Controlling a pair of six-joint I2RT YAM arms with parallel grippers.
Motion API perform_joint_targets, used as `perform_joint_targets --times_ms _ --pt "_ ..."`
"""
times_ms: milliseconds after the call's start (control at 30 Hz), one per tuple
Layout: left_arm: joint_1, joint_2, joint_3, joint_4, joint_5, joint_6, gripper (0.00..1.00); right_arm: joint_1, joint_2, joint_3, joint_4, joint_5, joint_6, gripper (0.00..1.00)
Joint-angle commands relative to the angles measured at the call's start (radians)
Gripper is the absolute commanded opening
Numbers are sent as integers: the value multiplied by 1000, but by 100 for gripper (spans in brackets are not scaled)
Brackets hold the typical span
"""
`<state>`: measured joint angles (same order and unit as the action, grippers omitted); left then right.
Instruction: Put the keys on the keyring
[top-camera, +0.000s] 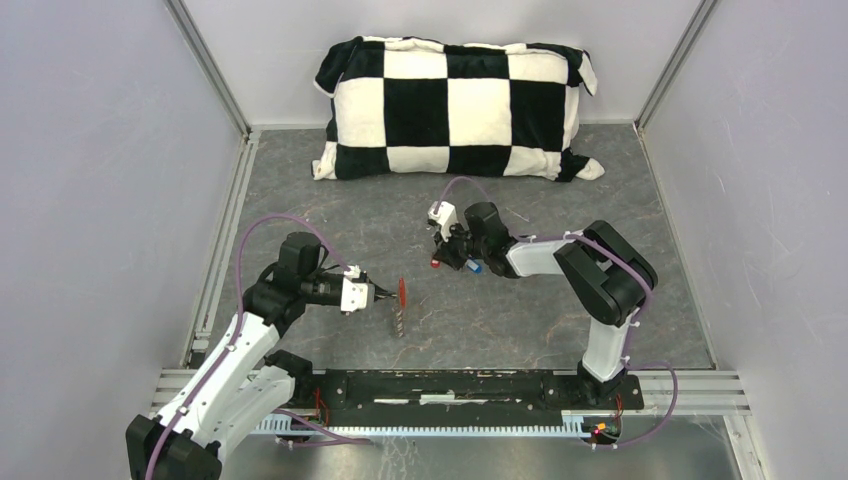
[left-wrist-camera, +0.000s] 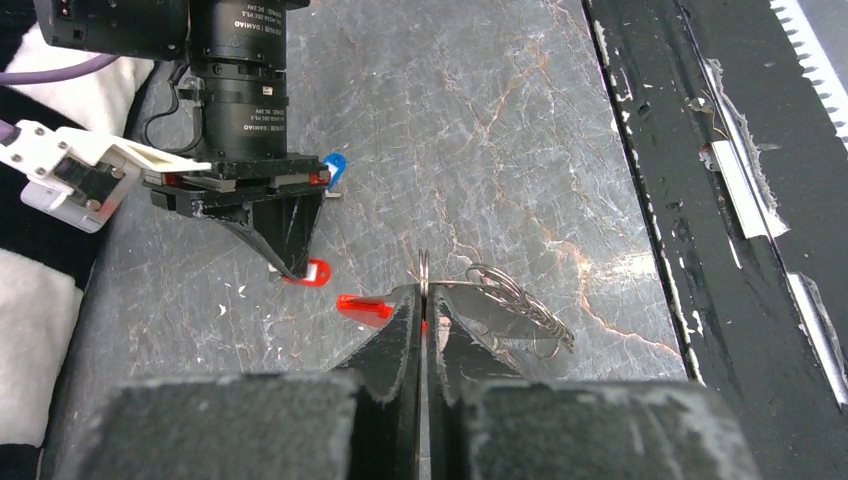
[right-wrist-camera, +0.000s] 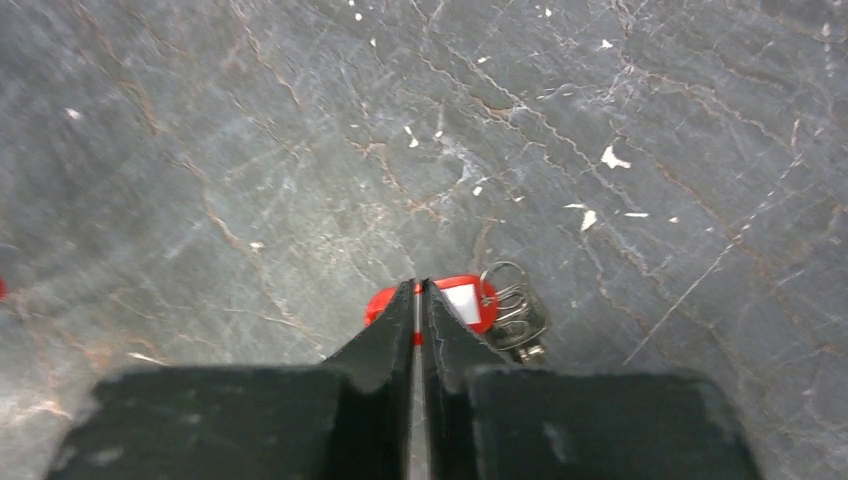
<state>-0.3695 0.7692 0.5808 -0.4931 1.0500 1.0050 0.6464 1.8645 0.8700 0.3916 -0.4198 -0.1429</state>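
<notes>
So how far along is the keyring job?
Done: left gripper pinches the keyring upright, some keys apparently hanging from it. In hand: right gripper is opening over the red tag of a key lying on the table. Left: threading that one, then the blue-tagged key beside it.

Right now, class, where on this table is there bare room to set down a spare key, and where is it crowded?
Free: back left, between pillow and left arm; far right, between right arm and wall; in front, along the black rail. Crowded: the middle, where the left gripper pinches the keyring and the right gripper is over the red-tagged key.
</notes>
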Motion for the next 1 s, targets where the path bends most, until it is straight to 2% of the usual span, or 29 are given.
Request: perform_joint_targets --times_ms 0,67,167,300,467,600,967 --pt "4 -19 42 5 28 -12 2 5 -89 -22 53 -15 33 25" --pt "5 -19 42 6 31 -14 2 6 -144 -46 53 59 72 44" --pt "5 -18 45 6 34 -19 2 5 -210 -66 2 204 139 53" --pt "4 -21 44 0 31 -16 2 5 -241 -62 -169 383 276 53" --pt "5 -20 42 1 41 -13 2 43 -284 -140 -181 472 358 55" --pt "5 -15 44 0 44 -13 2 88 -253 -134 -196 531 362 54" --pt "6 -30 49 0 39 -25 2 100 -189 -109 -170 625 323 44"
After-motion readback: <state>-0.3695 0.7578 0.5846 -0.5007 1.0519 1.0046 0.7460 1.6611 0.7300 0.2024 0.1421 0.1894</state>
